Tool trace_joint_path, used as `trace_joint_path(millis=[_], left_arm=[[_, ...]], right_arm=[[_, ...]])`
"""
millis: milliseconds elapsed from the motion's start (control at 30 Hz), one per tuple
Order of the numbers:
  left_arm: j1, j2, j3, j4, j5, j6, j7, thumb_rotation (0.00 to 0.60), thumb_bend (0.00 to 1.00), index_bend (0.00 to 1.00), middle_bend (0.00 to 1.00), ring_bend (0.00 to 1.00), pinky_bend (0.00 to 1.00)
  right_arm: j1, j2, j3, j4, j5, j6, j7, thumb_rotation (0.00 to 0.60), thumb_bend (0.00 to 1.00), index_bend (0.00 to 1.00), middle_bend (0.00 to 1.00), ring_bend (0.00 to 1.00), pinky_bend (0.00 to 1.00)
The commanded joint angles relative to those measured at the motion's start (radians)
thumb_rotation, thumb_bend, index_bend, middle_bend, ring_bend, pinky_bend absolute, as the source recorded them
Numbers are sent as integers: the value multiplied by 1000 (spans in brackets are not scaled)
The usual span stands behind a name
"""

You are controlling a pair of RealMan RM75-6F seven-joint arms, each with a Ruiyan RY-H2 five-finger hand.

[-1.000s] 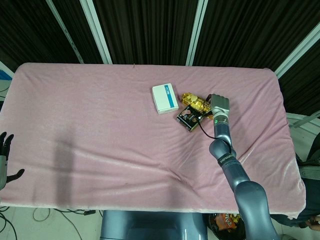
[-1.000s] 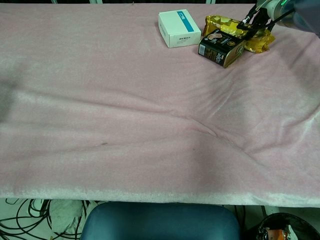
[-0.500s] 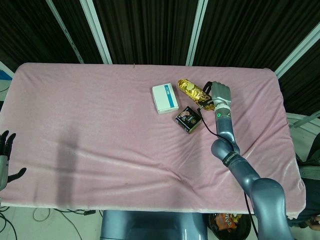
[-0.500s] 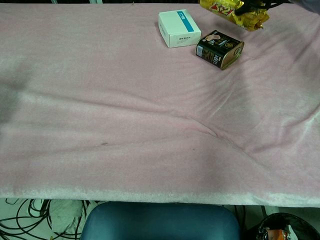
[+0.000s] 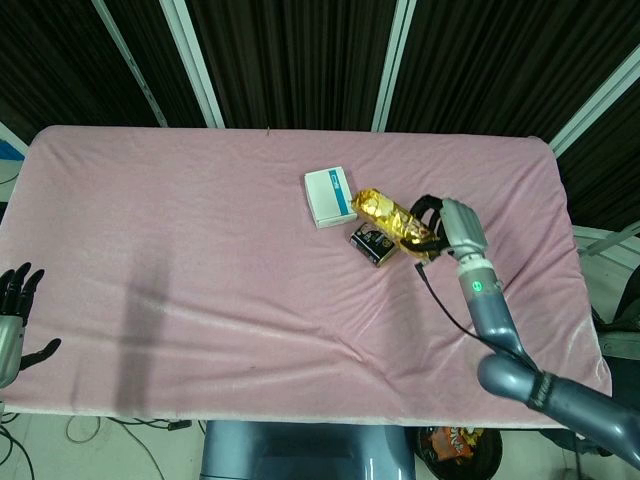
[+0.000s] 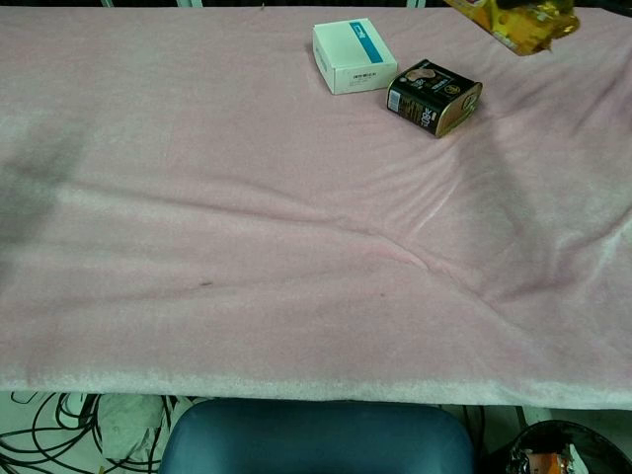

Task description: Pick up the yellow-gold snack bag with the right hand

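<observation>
So the right hand [image 5: 452, 222] has its fingers wrapped round one end of the yellow-gold snack bag [image 5: 392, 214], and the bag is up off the table. From the head view it sticks out to the left of the hand, tilted, with its far end near the white box [image 5: 330, 196]. The chest view only catches the bag's bottom corner [image 6: 523, 22] at the top edge of the frame, hanging clear above the cloth.

Right under the bag is a small dark tin [image 6: 434, 95], lying on the pink tablecloth [image 5: 200, 260] just beside the white box with the blue stripe [image 6: 353, 55]. The two look close but not touching.

The cloth has a long wrinkle running across the middle.

The left hand [image 5: 12, 320] is way over at the table's near left edge, fingers spread, holding nothing.
</observation>
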Motion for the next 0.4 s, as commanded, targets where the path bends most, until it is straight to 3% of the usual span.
trace_joint_path(millis=[33,267,400], left_arm=[[3,6,5,2,14,9,-15,600,0,0,0,0,0],[7,15,7,-3,25,19,-41,600,0,0,0,0,0],[10,17,6,-5,26,24,-53,600,0,0,0,0,0]], right_arm=[[-301,275,-153,-394,-246,209,136,600,296,651,665,665,628],[-371,317,-230,-471,-408,277,188,600,296,651,664,664,628],[-371,319,-239,-478,-438,286,194,600,296,651,664,664,628]])
